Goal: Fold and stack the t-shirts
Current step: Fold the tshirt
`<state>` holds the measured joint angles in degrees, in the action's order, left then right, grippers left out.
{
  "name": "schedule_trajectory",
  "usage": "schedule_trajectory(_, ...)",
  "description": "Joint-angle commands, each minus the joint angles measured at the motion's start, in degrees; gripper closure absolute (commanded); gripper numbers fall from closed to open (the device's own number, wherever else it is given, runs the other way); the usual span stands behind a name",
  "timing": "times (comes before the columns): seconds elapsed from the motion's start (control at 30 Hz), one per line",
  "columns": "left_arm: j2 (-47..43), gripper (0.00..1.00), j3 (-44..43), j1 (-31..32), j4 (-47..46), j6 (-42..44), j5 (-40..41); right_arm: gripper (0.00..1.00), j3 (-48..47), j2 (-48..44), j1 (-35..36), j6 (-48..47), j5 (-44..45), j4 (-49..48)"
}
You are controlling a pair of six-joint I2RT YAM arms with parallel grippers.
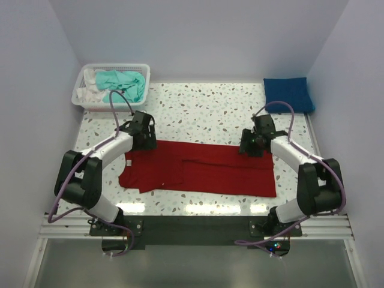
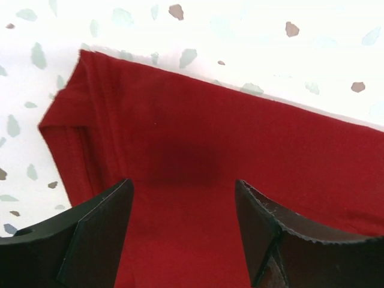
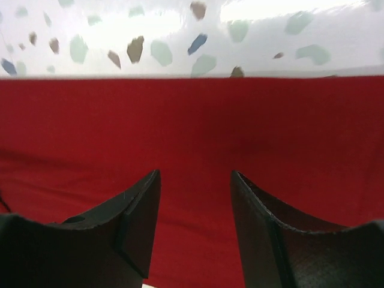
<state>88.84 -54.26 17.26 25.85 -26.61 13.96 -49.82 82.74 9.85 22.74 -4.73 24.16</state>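
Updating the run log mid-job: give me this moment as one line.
red t-shirt: partly folded, flat | left gripper: open over it | right gripper: open over it | blue t-shirt: folded, far right | teal t-shirt: in basket

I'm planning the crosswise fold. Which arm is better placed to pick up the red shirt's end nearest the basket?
Left. The left hand is open over that end of the red shirt, beside its folded corner. The right hand hangs open over the opposite end, nearer the blue shirt.

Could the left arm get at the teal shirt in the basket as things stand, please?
Probably yes: the left tool is open and empty above the red shirt, the basket is open-topped just beyond it, and nothing covers the teal shirt.
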Motion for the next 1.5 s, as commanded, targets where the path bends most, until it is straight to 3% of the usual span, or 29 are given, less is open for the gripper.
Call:
schedule_trajectory(0.0,2.82,0.28,-1.2,0.93,0.09,-2.83,0.55,0.46,-2.03,4.69,2.01,-3.4,-1.86,-0.52)
schedule_trajectory(0.37,15.21,0.34,-4.88,2.08,-3.17,0.41,-0.51,0.44,1.92,10.07,3.25,-2.36,-4.05,4.22)
schedule_trajectory(0.57,28.81,0.31,-17.88,2.96,-2.03,6.29,0.37,0.39,6.31,9.38,7.28,0.19,-8.54,8.44)
schedule_trajectory(0.7,37.27,0.28,-33.67,5.94,-0.8,10.08,0.46,0.38,8.95,5.07,11.24,1.87,-10.91,10.29)
schedule_trajectory(0.93,46.34,0.24,-50.85,10.69,-2.46,13.78,-1.3,0.35,5.11,-0.65,16.78,-0.41,-17.24,13.45)
schedule_trajectory(1.03,44.15,0.23,-51.83,11.13,-3.78,13.69,-1.21,0.33,-0.25,-2.05,16.96,-2.08,-16.63,14.6)
schedule_trajectory(1.2,31.94,0.22,-46.22,11.04,-5.98,13.6,2.9,0.33,-9.66,1.09,16.87,-4.81,-16.36,12.41)
schedule_trajectory(1.47,9.9,0.12,-36.55,9.38,-3.7,9.21,11.26,0.32,-21.1,15.07,17.22,-0.78,-25.15,-4.02)
